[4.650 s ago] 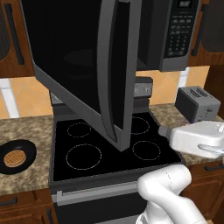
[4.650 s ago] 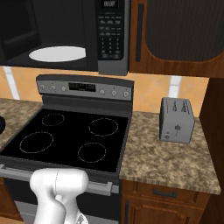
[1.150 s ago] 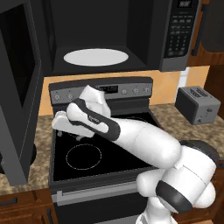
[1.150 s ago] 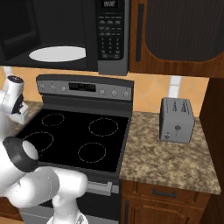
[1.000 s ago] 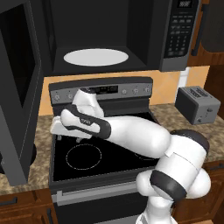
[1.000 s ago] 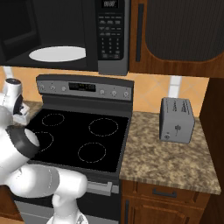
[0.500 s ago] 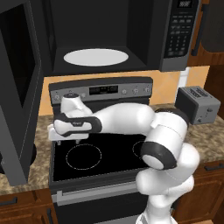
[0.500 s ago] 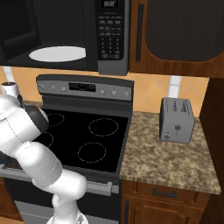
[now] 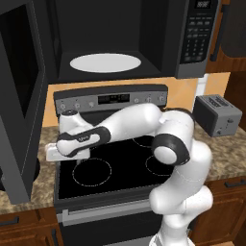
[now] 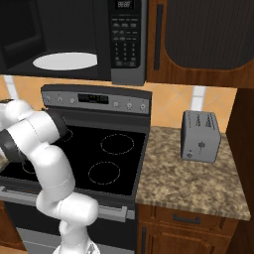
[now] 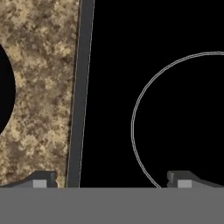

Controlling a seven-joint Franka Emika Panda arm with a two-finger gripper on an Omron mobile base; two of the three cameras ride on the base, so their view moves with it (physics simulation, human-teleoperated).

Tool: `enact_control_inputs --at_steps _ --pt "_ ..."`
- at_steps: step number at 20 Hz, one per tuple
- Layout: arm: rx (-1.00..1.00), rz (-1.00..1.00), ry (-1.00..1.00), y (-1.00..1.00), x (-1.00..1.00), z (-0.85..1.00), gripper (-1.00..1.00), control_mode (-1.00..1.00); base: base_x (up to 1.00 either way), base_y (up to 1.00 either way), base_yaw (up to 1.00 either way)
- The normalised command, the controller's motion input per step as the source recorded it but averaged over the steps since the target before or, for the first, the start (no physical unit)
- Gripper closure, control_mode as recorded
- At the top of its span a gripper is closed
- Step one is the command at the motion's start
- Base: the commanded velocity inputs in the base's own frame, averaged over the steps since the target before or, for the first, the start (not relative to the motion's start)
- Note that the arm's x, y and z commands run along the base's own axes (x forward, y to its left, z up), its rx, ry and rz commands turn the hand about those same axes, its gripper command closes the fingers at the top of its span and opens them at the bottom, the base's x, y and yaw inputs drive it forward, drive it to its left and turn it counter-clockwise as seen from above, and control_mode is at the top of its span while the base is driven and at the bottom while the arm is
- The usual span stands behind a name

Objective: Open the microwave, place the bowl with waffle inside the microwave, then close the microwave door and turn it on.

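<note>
In the left base view, the microwave (image 9: 144,43) hangs above the stove (image 9: 110,163) with its cavity exposed and the white turntable (image 9: 104,62) bare. The microwave door (image 9: 21,96) is swung wide out to the left, its dark glass panel reaching down past the edge of the stove. The white arm (image 9: 158,139) rises at the lower right, bends at its dark elbow joint and reaches left across the cooktop. The end effector (image 9: 54,153) hangs at the stove's left edge, low over the front left burner ring (image 9: 91,171) and the speckled surface (image 9: 41,185). Its jaws are not clear from this angle. A grey toaster (image 9: 217,114) stands on the surface to the right of the stove.

In the right base view, the keypad panel (image 10: 126,34) is on the right side of the microwave, and the turntable sits inside at upper left. The arm folds off toward the left edge of the picture. The toaster stands on the brown speckled surface to the right of the cooktop, below the wooden cabinets (image 10: 198,34).

In the hand view, the end effector (image 11: 111,179) points straight down with its two fingertips (image 11: 41,179) spread wide apart and nothing between them. They straddle the grey trim strip (image 11: 81,92) where the stove meets the surface. A burner ring lies under the right tip. A curved black shape, apparently the rim of the bowl (image 11: 5,92), cuts in at the left edge on the speckled surface; the waffle cannot be made out.
</note>
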Motion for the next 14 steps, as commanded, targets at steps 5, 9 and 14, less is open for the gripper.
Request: enact_control_inputs --at_steps 5,9,14 --pt "0.00 0.00 0.01 0.40 0.00 -0.03 -1.00 -1.00 0.00 0.00 0.00" --pt "0.00 0.00 0.04 0.12 0.01 0.07 -1.00 -1.00 0.00 0.00 0.00" --pt "0.00 0.00 0.11 0.08 0.12 0.01 -1.00 -1.00 0.00 0.00 0.00"
